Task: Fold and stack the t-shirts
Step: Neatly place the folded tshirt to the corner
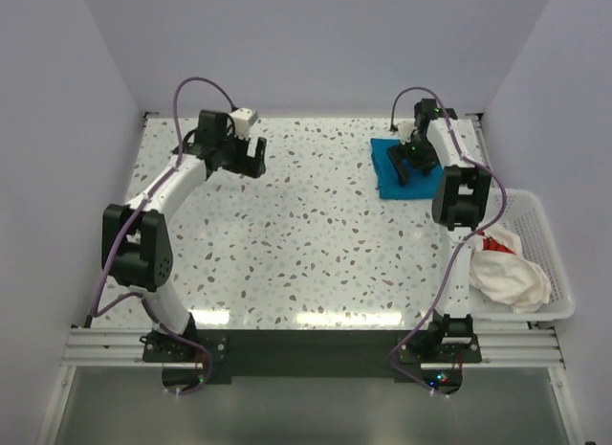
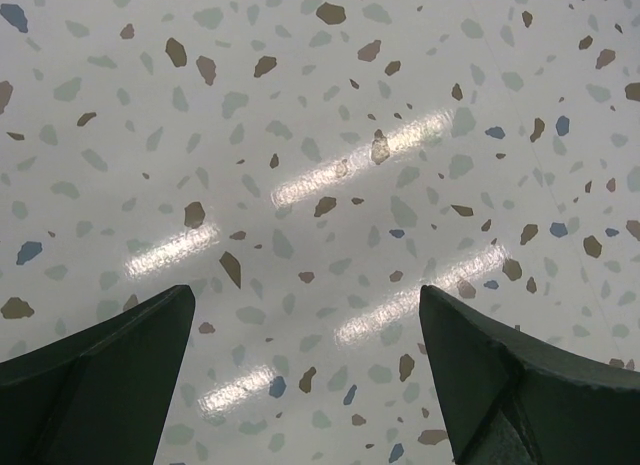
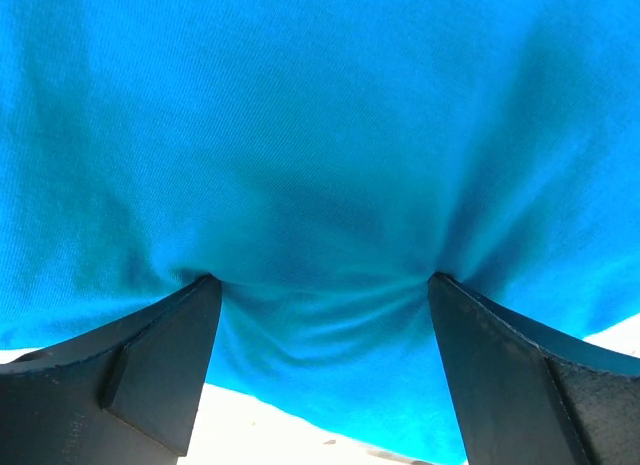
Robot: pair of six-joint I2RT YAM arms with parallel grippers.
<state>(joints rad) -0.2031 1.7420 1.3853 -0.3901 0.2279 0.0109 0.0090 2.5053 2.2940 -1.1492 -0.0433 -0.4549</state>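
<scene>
Top view, table: the table [image 1: 316, 234] is a flat, glossy white slab with scattered brown, grey and blue flecks.
Top view, teal shirt: the teal-blue t-shirt [image 1: 388, 177] is soft cloth folded into a compact, roughly square pad. It lies flat at the far right of the table.
Top view, white shirt: the white t-shirt [image 1: 512, 273] is crumpled cloth with red marks, heaped in the basket [image 1: 562, 282], well apart from both grippers.
Top view, basket: it is rectangular white plastic mesh and sits at the table's right edge.
Top view, right arm: the right gripper [image 1: 405, 166] is down on the teal-blue t-shirt; its jaw gap is hard to read from this view.
Top view, left arm: the left gripper [image 1: 251, 158] is over the back-left part of the table, well apart from both shirts.
Left wrist view, jaws: the dark, wedge-shaped left fingers [image 2: 110, 370] are spread wide. Only bare speckled table shows between them, and they hold nothing.
Right wrist view, cloth: a fine knit weave fills nearly the whole view, with a pale sliver of table at the bottom edge.
Right wrist view, jaws: the dark right fingers [image 3: 160, 355] stand wide apart. Each tip presses into the teal cloth, which dimples at the tips and puckers in soft creases between them. Nothing is pinched.
</scene>
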